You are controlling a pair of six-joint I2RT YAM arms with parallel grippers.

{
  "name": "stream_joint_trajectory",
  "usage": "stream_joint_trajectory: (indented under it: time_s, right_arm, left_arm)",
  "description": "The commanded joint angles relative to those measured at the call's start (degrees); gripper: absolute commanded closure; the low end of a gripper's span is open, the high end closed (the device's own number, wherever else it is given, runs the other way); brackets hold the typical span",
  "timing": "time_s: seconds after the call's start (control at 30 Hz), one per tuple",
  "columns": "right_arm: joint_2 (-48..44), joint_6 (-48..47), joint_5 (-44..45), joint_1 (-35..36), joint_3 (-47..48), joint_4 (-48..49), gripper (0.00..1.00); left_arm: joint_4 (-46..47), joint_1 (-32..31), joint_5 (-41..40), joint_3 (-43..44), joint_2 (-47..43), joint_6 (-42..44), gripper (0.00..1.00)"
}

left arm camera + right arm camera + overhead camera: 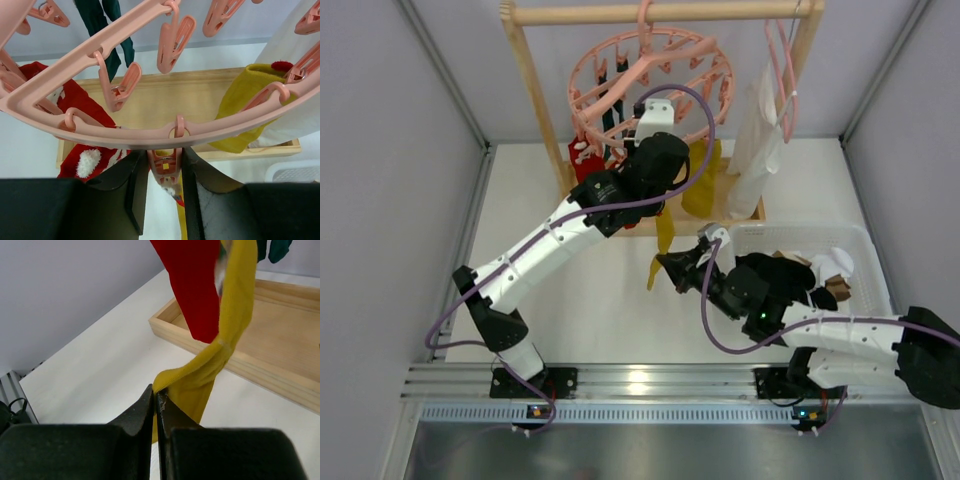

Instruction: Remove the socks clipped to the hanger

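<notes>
The round pink hanger hangs from a wooden rail, its hoop crossing the left wrist view. My left gripper is shut on a pink clip peg under the hoop, a finger pressing each side. That peg holds a yellow sock which hangs down to my right gripper, shut on the sock's lower end. Red socks, teal socks and another yellow sock stay clipped to the hoop.
A wooden rack with a shallow wooden base tray carries the hanger. A white cloth hangs on a thin pink clothes hanger at the right. A white basket stands by the right arm.
</notes>
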Motion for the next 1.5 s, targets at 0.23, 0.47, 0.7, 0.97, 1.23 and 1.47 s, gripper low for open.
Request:
stream_joint_trajectory:
  time_s: [0.23,0.47,0.7,0.97,1.23,1.47]
  right_arm:
    - [-19.3,2.52,4.43,1.66,-0.74,-16.31,1.0]
    - [-33.92,7.8,22.18,1.66,6.91,-50.41,1.0]
    - [-37.46,16.48,40.37,1.57,15.61,-75.59,1.0]
    - [-27.62,18.73,46.31,-10.26,22.57,-86.88,1.0]
    - [-19.17,7.01,22.85,-48.22,20.72,-73.43,1.0]
    - [-19.26,7.81,14.74,-52.13,19.93,-69.03,0.0]
  left_arm:
    - [1.71,0.12,5.79,-0.16,-2.61,-2.23,0.61]
    - [1.71,-0.15,10.62,-5.25,-9.19,-5.74,0.3]
    - [1.71,-1.29,13.62,-13.95,-18.34,-8.29,0.02]
    - [1.45,-1.82,15.64,-27.83,-30.56,-10.84,0.02]
    - [-0.65,-1.82,11.95,-37.85,-41.63,-9.79,0.02]
    - [-8.74,-1.73,7.38,-40.06,-43.84,-10.06,0.01]
